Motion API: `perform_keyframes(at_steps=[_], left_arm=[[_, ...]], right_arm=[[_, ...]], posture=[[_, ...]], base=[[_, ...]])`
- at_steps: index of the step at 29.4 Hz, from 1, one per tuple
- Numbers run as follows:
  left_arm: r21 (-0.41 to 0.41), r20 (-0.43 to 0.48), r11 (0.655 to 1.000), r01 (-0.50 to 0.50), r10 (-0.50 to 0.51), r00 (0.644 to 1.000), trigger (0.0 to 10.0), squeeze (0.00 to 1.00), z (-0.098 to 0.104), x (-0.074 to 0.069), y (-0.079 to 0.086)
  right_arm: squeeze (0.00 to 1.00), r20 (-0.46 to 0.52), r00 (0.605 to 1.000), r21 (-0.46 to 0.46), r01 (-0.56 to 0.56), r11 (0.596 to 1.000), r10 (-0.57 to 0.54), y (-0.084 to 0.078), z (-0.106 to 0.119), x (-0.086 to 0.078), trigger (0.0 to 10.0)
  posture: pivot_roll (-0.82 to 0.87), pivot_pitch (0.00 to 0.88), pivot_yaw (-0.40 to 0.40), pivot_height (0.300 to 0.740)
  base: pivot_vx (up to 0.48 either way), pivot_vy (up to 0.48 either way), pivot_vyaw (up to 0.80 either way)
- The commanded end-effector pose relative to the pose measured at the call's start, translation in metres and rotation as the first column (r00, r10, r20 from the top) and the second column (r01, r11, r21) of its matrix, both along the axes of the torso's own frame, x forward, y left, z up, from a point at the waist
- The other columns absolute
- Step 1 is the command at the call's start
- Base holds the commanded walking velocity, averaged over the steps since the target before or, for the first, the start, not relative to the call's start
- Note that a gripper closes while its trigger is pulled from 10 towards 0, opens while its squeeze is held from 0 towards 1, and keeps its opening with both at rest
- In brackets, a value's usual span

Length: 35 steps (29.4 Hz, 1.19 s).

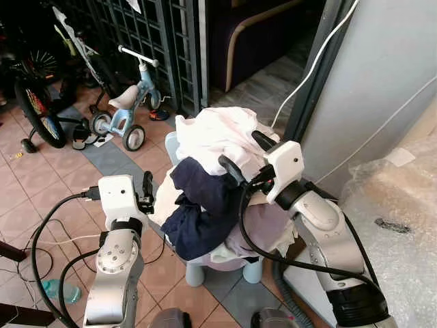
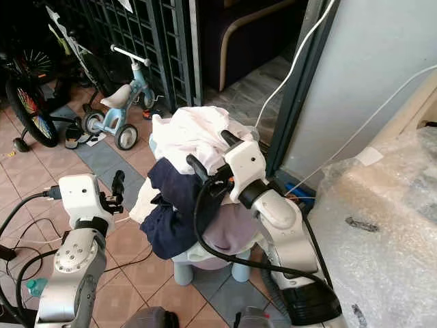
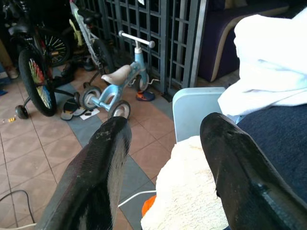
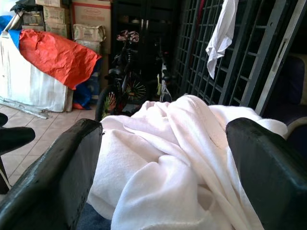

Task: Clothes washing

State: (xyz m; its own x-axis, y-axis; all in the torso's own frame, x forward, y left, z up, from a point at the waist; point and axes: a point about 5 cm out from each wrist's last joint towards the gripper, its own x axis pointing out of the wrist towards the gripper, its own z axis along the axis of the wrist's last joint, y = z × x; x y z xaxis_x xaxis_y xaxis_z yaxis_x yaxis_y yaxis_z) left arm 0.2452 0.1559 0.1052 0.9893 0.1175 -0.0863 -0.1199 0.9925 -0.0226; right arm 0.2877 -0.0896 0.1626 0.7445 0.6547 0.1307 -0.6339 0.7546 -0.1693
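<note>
Under heaped clothes [image 1: 205,171] the stool [image 1: 198,272] hides; left gripper [image 1: 146,192] and right gripper [image 1: 246,156] gape wide.

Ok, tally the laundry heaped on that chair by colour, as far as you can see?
White fluffy cloth on top: 1
Dark navy garment draped in front: 1
Cream towel at the left side: 1
Pale lilac fabric underneath: 1
Total: 4 visible; more may be buried.

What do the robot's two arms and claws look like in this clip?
Both arms are silver metal with round joints, each ending in a white boxy wrist block. Black cables loop along both. The left claw and right claw each have two long, curved, matte black fingers.
</note>
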Motion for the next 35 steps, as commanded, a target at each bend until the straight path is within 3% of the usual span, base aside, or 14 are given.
perform_keyframes(at_steps=[1,5,6,7,8,9,10,14,26,35], left_arm=[[0.019,0.006,1.0,0.0,0.0,1.0,10.0,0.0,0.004,0.001,0.002],[0.022,0.005,1.0,-0.003,0.003,1.0,10.0,0.0,0.003,0.001,0.002],[0.023,0.004,1.0,-0.002,0.002,1.0,10.0,0.0,0.003,0.0,0.0],[0.025,0.007,1.0,0.0,0.0,1.0,10.0,0.0,0.004,0.0,-0.001],[0.029,0.01,1.0,0.0,0.0,1.0,10.0,0.0,0.005,-0.001,-0.001],[0.032,0.012,0.999,0.0,-0.001,1.0,10.0,0.0,0.005,-0.001,-0.001],[0.034,0.012,0.999,-0.004,0.004,1.0,10.0,0.0,0.005,-0.001,0.0],[0.037,0.007,0.999,-0.015,0.015,1.0,10.0,0.0,0.005,-0.003,0.003],[0.036,-0.002,0.999,0.027,-0.027,1.0,10.0,0.0,0.002,0.005,-0.005],[0.041,-0.004,0.999,0.018,-0.018,1.0,10.0,0.0,0.001,0.006,-0.004]], right_arm=[[0.0,-0.059,0.996,0.001,-0.062,0.998,0.061,0.012,-0.001,0.01,10.0],[0.0,-0.093,0.994,-0.071,-0.06,0.996,0.053,0.026,-0.005,0.023,10.0],[0.0,-0.091,0.996,-0.16,-0.026,0.987,0.011,0.036,-0.01,0.031,10.0],[0.0,-0.083,0.996,-0.189,0.002,0.982,-0.018,0.041,-0.01,0.036,5.2],[0.0,-0.074,0.996,-0.206,0.03,0.978,-0.046,0.045,-0.01,0.04,3.7],[0.0,-0.07,0.996,-0.211,0.046,0.976,-0.062,0.046,-0.009,0.042,3.7],[0.0,-0.073,0.994,-0.22,0.068,0.973,-0.086,0.047,-0.01,0.045,0.0],[0.0,-0.129,0.982,-0.211,0.107,0.972,-0.136,0.047,-0.015,0.049,0.0],[0.0,-0.243,0.957,-0.226,0.102,0.969,-0.157,0.039,-0.047,0.031,0.0],[0.0,-0.277,0.954,-0.193,0.062,0.979,-0.115,0.051,-0.049,0.024,0.0]], posture=[[0.02,0.11,0.027,0.74],[0.02,0.11,0.026,0.74],[0.04,0.108,0.019,0.74],[0.04,0.108,0.019,0.74],[0.05,0.108,0.017,0.74],[0.05,0.108,0.017,0.74],[0.06,0.107,0.017,0.74],[0.06,0.105,0.017,0.74],[0.02,0.08,0.022,0.74],[0.03,0.07,0.019,0.74]], base=[[0.0,0.0,0.0],[0.0,0.0,0.0],[0.0,0.0,0.0],[0.0,0.0,0.0],[0.0,0.0,0.0],[0.0,0.0,0.0],[0.0,0.0,0.0],[0.0,0.0,0.0],[0.0,0.0,0.0],[0.0,0.0,0.0]])
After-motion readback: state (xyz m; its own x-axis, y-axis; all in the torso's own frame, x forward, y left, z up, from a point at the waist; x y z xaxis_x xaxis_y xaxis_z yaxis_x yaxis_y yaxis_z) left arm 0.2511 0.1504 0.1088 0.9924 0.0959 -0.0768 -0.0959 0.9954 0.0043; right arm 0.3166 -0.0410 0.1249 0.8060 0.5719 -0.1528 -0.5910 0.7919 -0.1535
